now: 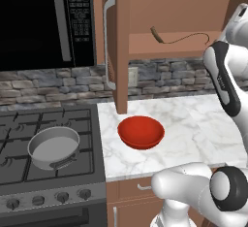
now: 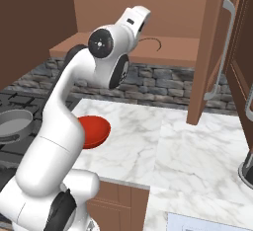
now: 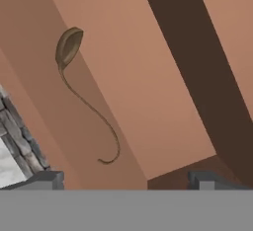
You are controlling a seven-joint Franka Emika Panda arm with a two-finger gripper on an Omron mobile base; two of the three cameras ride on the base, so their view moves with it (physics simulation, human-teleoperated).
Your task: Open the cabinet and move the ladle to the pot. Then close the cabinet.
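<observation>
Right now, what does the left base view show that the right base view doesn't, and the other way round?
Left base view alone: the black microwave and the stove's knobs. Right base view alone: the right cabinet door's handle and a dark round object at the counter's right edge. Both share the open cabinet, the ladle on its shelf, the red bowl, the pot and the marble counter.

One ladle [image 1: 180, 39], pot [image 1: 54, 147] — one bowl [image 1: 141, 131] (red).
</observation>
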